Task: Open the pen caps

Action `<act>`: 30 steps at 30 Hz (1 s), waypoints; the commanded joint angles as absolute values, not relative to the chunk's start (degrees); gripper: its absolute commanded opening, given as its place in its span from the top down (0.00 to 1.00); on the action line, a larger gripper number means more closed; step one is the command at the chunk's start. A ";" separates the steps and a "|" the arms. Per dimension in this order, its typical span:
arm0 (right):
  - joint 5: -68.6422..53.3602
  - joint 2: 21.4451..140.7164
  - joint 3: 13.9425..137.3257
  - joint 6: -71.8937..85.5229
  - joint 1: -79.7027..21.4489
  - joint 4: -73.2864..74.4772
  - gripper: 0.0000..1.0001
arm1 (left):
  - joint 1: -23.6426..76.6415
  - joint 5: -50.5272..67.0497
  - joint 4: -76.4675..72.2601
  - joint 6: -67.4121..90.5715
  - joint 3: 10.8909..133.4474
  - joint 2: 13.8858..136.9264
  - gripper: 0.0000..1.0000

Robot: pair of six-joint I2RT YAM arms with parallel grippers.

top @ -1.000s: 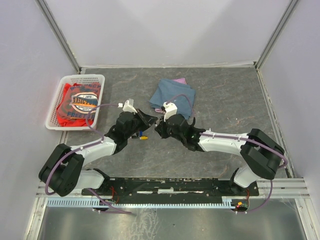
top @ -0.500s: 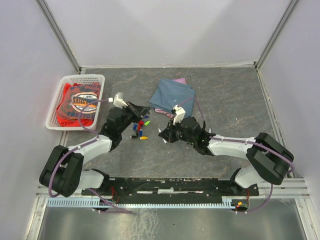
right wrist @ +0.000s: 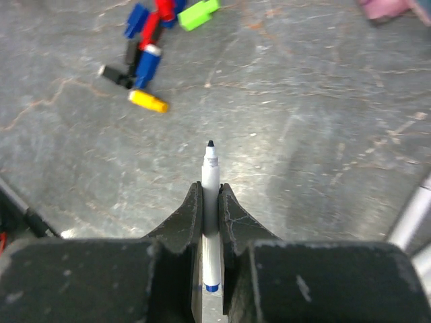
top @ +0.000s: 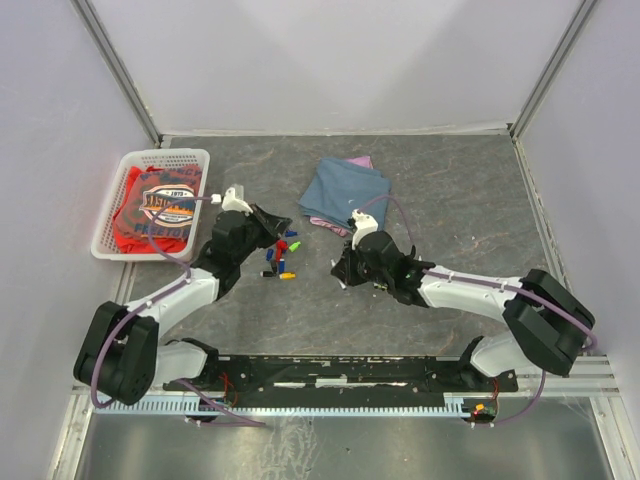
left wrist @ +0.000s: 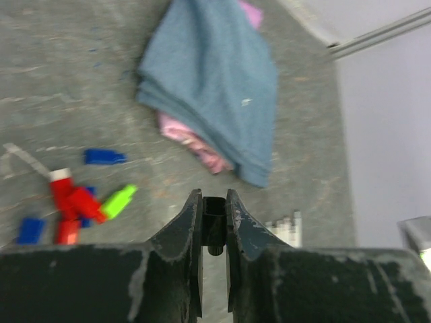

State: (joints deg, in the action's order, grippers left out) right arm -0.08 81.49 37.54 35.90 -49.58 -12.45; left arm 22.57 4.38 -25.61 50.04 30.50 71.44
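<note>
Right wrist: right arm low, uncapped pen [right wrist: 211, 195] between jaws.

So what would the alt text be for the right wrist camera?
The right gripper clamps an uncapped white pen, its dark tip pointing away over a grey table. Beyond lie loose caps in yellow, blue, red and green.

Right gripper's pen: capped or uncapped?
Uncapped. The pen clamped in the right gripper shows a bare dark nib, no cap over it; the left gripper pinches a small dark cap.
</note>
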 commanded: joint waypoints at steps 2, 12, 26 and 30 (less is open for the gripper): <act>12.68 83.63 43.15 35.60 -49.12 -0.77 0.99 | 25.49 -5.32 -12.49 37.24 30.44 69.81 0.97; 23.88 87.56 46.10 37.32 -49.11 7.41 0.92 | 34.69 -16.72 -8.98 32.41 29.81 72.97 0.94; 28.58 92.54 47.45 38.04 -49.13 9.61 0.83 | 38.28 -21.10 -10.27 31.15 31.65 78.82 0.72; 28.86 92.51 47.48 38.13 -49.12 10.08 0.76 | 39.18 -22.08 -10.22 30.55 32.95 80.32 0.65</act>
